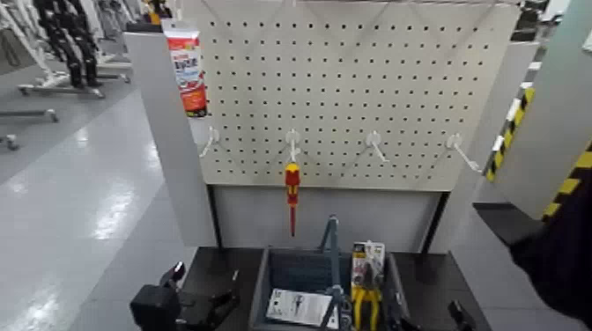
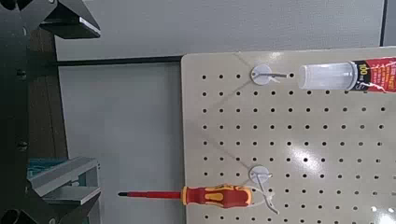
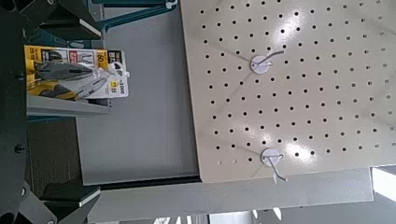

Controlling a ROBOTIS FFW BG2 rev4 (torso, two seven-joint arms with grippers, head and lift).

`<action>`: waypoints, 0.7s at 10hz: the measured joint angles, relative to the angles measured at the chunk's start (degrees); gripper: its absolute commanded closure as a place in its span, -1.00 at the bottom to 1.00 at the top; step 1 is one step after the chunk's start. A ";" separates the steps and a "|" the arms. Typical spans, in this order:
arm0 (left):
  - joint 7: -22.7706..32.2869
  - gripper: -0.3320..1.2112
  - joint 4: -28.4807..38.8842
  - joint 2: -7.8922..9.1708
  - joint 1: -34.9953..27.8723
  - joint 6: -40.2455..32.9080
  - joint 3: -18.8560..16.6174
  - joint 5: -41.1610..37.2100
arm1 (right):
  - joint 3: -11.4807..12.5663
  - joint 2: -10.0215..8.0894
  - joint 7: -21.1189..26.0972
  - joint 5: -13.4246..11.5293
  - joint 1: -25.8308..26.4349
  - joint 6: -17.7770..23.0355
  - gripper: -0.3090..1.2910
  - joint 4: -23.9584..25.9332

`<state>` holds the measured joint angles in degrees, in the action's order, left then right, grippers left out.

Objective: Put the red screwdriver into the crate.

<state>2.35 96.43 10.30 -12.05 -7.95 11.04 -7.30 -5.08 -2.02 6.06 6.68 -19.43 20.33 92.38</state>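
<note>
Nearest, the left gripper (image 2: 82,110) stands left of the crate (image 1: 264,286), its fingers spread wide and nothing between them. The right gripper (image 3: 84,110) is on the crate's other side, also open and empty. Between them, the dark grey-blue crate sits on a black surface (image 1: 220,264) with its central handle (image 1: 333,264) upright; a white-carded package (image 1: 295,306) lies left of the handle and carded yellow-handled pliers (image 1: 366,295) stand right of it. Farther off, the red screwdriver (image 1: 292,194) hangs shaft down from a hook (image 1: 293,141) on the pegboard (image 1: 335,88), outside the crate and above its level. Relative to the left gripper, it is higher, farther forward and to the right, clear of both fingertips. A red-and-white tube (image 1: 187,75) hangs at the board's upper left.
</note>
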 measured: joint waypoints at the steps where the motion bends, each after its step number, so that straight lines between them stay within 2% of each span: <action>1: 0.01 -0.41 0.00 0.01 0.01 0.14 0.03 0.00 | -0.03 0.00 0.01 0.00 0.00 -0.02 -0.45 0.00; 5: -0.54 -0.41 -0.01 0.03 0.27 0.80 0.24 -0.01 | -0.16 0.00 -0.06 0.00 0.01 -0.03 -0.45 0.00; 7: -3.81 -0.41 -0.02 0.00 1.26 2.38 -0.02 -0.23 | -0.19 0.00 -0.08 0.00 0.01 -0.03 -0.45 -0.01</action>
<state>-1.46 96.41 10.30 -10.79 -5.57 11.02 -7.53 -5.27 -2.02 5.97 6.68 -19.42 20.30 92.37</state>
